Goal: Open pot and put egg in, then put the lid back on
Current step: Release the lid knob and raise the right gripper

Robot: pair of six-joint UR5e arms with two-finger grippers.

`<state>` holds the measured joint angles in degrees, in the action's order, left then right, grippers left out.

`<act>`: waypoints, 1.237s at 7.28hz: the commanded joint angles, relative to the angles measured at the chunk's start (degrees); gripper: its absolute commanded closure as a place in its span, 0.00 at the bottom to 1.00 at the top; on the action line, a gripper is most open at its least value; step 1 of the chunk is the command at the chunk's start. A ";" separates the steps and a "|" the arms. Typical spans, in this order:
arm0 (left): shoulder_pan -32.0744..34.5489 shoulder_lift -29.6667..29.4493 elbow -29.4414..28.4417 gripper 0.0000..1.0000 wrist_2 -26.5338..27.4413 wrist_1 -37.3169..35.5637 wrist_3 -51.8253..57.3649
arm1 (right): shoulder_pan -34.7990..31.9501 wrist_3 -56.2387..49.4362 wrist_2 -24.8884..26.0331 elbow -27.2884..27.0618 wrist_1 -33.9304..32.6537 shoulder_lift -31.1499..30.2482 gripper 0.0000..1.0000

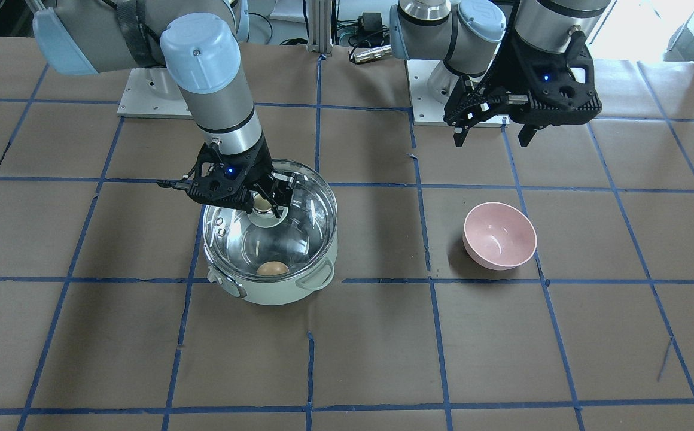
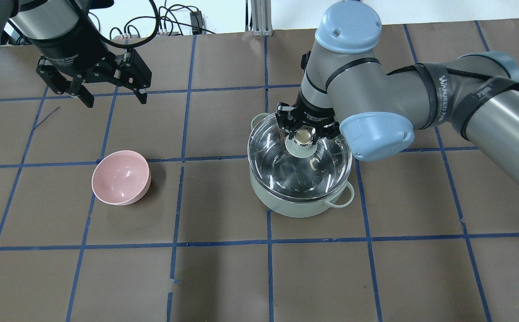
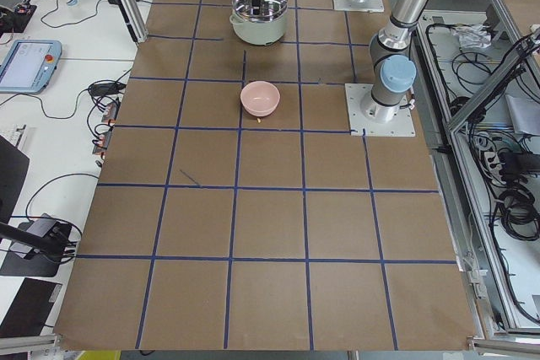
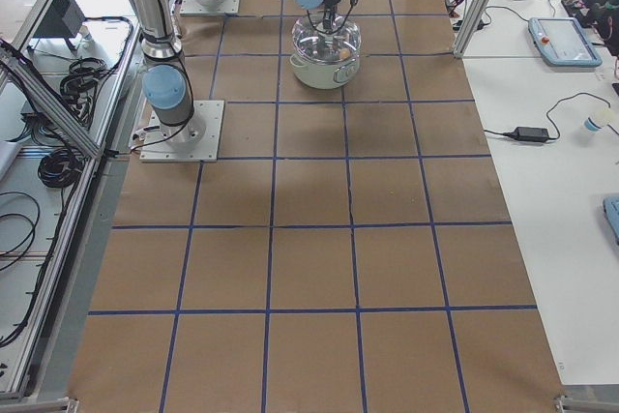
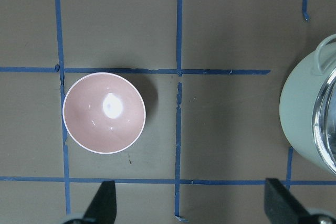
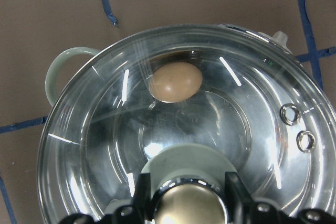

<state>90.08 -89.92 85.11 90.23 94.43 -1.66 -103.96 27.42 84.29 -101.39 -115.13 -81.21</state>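
The lid (image 2: 299,167) was gripped by its knob (image 2: 303,136) in the right gripper (image 1: 263,202) over the pot (image 1: 275,293), where the egg (image 1: 273,269) lay; the left gripper (image 2: 115,99) was seen open, empty.

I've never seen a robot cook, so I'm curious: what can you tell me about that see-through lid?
The lid is round, clear glass with a metal rim and a shiny gold knob on a pale mint base. It lies over the mouth of the pot; whether it is fully seated is unclear. The right gripper clamps the knob from above. The egg shows through the glass.
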 commanded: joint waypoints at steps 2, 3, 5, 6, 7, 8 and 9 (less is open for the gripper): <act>0.00 0.00 -0.03 0.00 -0.15 -0.03 -0.01 | 0.16 0.09 0.52 -0.12 -0.09 0.00 0.54; 0.00 0.00 -0.03 0.00 -0.15 -0.03 -0.01 | 0.16 0.09 0.70 -0.12 -0.09 0.00 0.38; 0.00 0.00 -0.03 0.00 -0.23 -0.12 -0.10 | 0.07 0.09 0.70 -0.12 -0.26 0.00 0.09; 0.00 0.00 -0.03 0.00 -0.23 -0.12 -0.10 | 0.59 0.00 0.70 0.14 -0.79 0.00 0.03; 0.00 0.00 -0.03 0.00 -0.32 -0.12 -0.10 | 1.64 -0.70 0.79 1.19 -0.71 0.00 0.01; 0.00 0.00 -0.03 0.00 -0.24 -0.12 -0.10 | 2.96 -1.14 1.31 3.20 0.08 -0.35 0.00; 0.00 0.09 -0.03 0.00 -0.06 -0.03 -0.01 | 4.45 -3.84 4.97 5.05 4.35 -1.83 0.00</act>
<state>90.09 -89.89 85.08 90.02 94.33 -1.74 -101.28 25.91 86.25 -98.63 -114.34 -81.78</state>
